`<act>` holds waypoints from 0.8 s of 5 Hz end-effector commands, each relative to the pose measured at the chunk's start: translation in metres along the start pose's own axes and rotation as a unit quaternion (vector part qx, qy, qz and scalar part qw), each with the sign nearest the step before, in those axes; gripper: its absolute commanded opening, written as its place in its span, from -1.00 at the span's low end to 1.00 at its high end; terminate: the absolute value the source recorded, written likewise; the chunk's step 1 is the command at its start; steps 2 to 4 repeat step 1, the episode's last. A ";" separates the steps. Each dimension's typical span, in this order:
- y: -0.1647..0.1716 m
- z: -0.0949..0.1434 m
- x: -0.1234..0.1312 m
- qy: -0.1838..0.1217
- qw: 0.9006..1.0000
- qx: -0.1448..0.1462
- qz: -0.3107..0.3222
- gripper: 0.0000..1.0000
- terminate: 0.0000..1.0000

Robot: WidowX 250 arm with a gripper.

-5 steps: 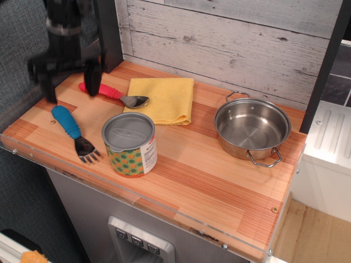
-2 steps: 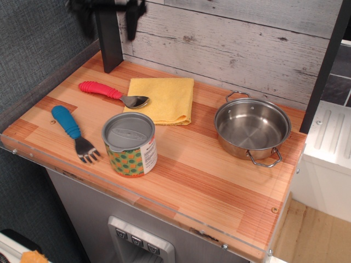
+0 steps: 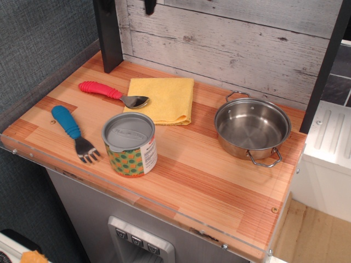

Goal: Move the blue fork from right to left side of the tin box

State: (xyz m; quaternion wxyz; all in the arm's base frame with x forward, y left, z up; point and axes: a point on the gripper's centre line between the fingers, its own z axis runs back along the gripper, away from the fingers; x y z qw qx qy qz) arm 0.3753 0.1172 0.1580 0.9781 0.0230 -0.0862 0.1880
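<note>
The blue fork (image 3: 73, 133) lies flat on the wooden counter (image 3: 219, 181), at about nine o'clock from the tin box (image 3: 130, 143) and just beside it without touching. Its handle points toward eleven o'clock and its metal tines toward five o'clock, near the counter's front edge. The tin box stands upright with its grey lid on. At eleven o'clock from the box a red-handled spoon (image 3: 112, 93) lies with its bowl resting on the edge of a folded yellow cloth (image 3: 163, 99). A steel pot (image 3: 252, 129) with two handles sits well apart at three o'clock. Only a dark tip of the claw (image 3: 149, 6) shows at the top edge; whether it is apart or together cannot be told.
</note>
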 end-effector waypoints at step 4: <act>-0.003 0.021 -0.002 -0.024 1.000 -0.003 -0.006 1.00 1.00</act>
